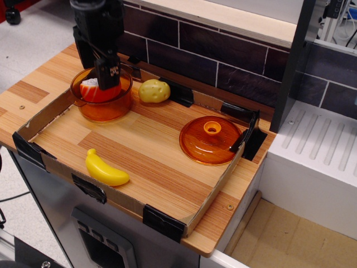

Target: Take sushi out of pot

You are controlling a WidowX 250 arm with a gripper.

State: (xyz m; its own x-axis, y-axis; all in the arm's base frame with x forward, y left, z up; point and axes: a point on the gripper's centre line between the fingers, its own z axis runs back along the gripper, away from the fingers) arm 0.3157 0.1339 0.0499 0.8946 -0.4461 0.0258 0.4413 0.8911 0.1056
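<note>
The amber see-through pot stands at the back left of the cardboard tray. The sushi, orange-red with a white rice side, lies inside it and is partly hidden. My black gripper has come down from above into the pot's mouth. Its jaws look open. One finger is in front of the sushi's middle and the other stands by the pot's back left rim. The sushi still rests in the pot.
A yellow potato lies just right of the pot. The flat amber lid with a knob lies at the tray's right. A yellow banana lies near the front wall of the cardboard tray. A dark tiled wall runs behind.
</note>
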